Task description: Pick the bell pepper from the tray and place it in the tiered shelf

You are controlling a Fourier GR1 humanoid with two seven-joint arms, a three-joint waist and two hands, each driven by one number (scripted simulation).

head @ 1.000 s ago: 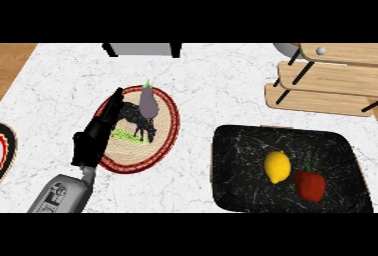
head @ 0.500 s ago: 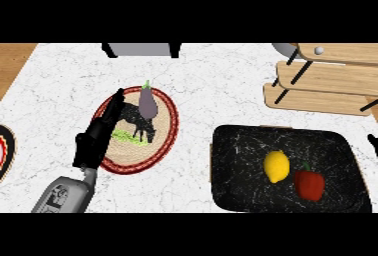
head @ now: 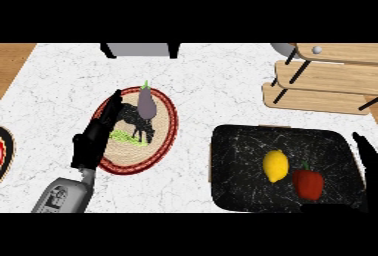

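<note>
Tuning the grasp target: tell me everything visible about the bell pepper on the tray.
The bell pepper is red and smooth-skinned. It looks taller than wide in this view and tapers toward its near end, with a short green stem at the far end. It lies in the right near part of the black, white-veined tray, close beside the yellow lemon; whether they touch cannot be told. Nothing holds it: the right robot hand shows at the tray's right edge.

One bell pepper [head: 308,183] — one lemon [head: 275,166] — one eggplant [head: 148,102]
</note>
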